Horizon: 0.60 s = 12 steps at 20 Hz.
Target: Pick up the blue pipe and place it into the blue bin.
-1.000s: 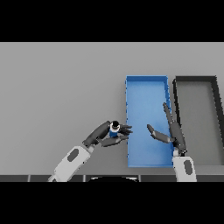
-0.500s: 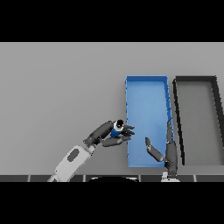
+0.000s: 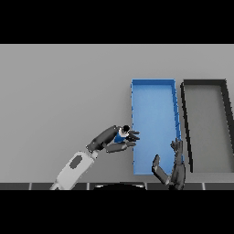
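Carrying step: left hand [image 3: 114,140] curled round blue pipe [image 3: 122,134] at blue bin [image 3: 153,91] left rim, lower centre. Next, probably shift right and release. Right hand [image 3: 170,170] relaxed, lower right.

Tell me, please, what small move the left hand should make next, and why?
Probably carry the blue pipe a little further right, over the blue bin, before letting go. The left hand is curled round the pipe right at the bin's left wall, not yet above its floor. The right hand sits open at the bin's near end.

Single head view, looking steeply down on the grey table [image 3: 55,91] from above its near edge; moderate distance.
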Motion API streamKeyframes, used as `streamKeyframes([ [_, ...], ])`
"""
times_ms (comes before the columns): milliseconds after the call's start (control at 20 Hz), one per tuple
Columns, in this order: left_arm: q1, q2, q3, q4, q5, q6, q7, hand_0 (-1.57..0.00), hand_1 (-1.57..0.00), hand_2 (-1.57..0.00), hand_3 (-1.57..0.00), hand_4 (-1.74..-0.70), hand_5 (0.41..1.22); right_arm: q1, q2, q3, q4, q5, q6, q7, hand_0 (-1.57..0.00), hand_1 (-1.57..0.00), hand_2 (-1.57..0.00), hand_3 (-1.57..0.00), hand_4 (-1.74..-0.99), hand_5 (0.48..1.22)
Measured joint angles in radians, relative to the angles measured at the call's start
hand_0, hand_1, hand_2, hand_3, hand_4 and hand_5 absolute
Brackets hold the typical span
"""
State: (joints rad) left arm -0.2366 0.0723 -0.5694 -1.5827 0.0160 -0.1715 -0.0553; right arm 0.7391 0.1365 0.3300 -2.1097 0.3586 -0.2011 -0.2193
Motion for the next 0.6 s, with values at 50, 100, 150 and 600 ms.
streamKeyframes([
  [50, -0.006, 0.001, 0.004, 0.007, -0.004, -0.009, 0.012, -1.57, -1.57, -1.57, -1.57, -1.47, 1.221, -0.032, -0.025, -0.001, -0.021, 0.012, 0.030, 0.064, 0.00, -0.01, -0.01, 0.00, -1.165, 0.589],
  [100, -0.003, 0.003, 0.007, 0.008, -0.010, -0.011, 0.008, -1.57, -1.57, -1.57, -1.57, -1.47, 1.221, -0.046, -0.052, 0.008, -0.055, 0.024, 0.064, 0.104, 0.00, 0.00, -0.01, 0.00, -1.171, 0.579],
  [150, 0.011, 0.005, 0.004, 0.003, -0.012, -0.019, -0.011, -1.57, -1.57, -1.57, -1.57, -1.47, 1.221, -0.057, -0.072, 0.022, -0.093, 0.025, 0.105, 0.146, 0.00, 0.00, -0.01, 0.00, -1.177, 0.567],
  [600, 0.014, -0.022, 0.011, -0.001, -0.058, -0.035, -0.001, -1.57, -1.57, -1.57, -1.57, -1.47, 1.221, -0.389, -0.129, 0.153, -0.138, 0.129, 0.311, 0.480, 0.00, 0.00, 0.00, 0.00, -1.242, 0.524],
])
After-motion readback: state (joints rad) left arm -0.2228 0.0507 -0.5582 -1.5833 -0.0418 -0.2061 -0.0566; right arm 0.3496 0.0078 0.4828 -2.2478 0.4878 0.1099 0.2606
